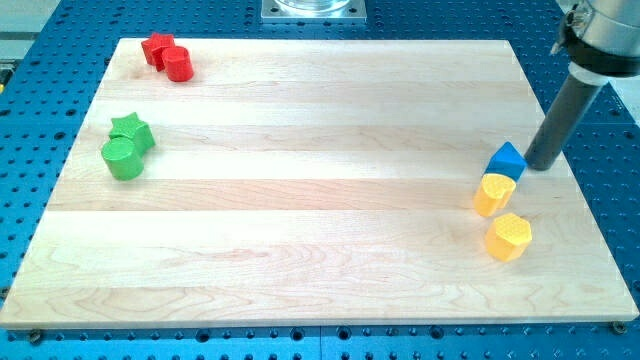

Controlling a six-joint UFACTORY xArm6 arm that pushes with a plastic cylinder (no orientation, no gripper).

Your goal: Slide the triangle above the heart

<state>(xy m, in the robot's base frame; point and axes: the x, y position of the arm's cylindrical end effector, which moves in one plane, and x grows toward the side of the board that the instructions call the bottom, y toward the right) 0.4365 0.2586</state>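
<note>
A blue triangle block [507,159] lies near the board's right edge. Directly below it, touching, is a yellow heart-shaped block [493,193]. A yellow hexagon block [508,236] lies a little below the heart. My tip [537,165] is just to the right of the blue triangle, at its right side, close to touching. The dark rod rises from it toward the view's top right.
A red star block [156,48] and a red cylinder [178,64] sit together at the top left. A green star block [133,130] and a green cylinder [122,158] sit together at the left. The wooden board [300,200] lies on a blue perforated table.
</note>
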